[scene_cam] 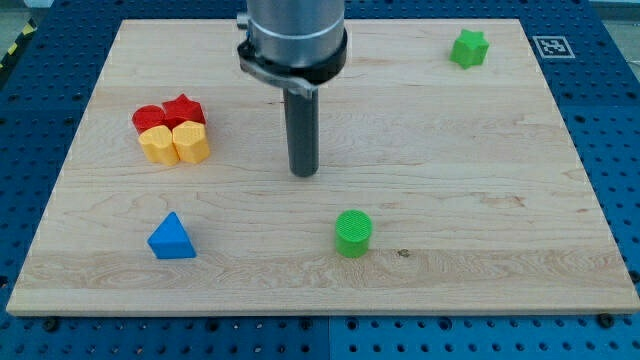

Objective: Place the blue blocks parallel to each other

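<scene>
One blue triangle block lies near the view's bottom left of the wooden board. No other blue block shows. My tip rests on the board near its middle, well to the right of and above the blue triangle, and touches no block. A green cylinder stands just below and right of my tip.
A tight cluster sits at the view's left: a red block, a red star, a yellow block and a yellow hexagon-like block. A green star lies at the top right. A tag marker sits by the board's top right corner.
</scene>
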Available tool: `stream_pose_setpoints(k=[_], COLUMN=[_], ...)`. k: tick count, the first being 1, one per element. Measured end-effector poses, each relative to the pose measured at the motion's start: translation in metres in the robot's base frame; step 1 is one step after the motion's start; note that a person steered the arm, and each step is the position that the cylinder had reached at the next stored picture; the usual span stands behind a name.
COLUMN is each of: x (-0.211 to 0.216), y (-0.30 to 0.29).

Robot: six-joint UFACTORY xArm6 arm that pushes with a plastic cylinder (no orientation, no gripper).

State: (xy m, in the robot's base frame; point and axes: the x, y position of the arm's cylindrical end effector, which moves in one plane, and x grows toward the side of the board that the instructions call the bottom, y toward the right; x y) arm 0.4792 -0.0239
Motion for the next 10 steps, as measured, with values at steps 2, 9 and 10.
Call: stream_pose_setpoints(k=[2,9,10], x=[0.018,0.098,0.098], y=[-0.086,-0.081,-0.107])
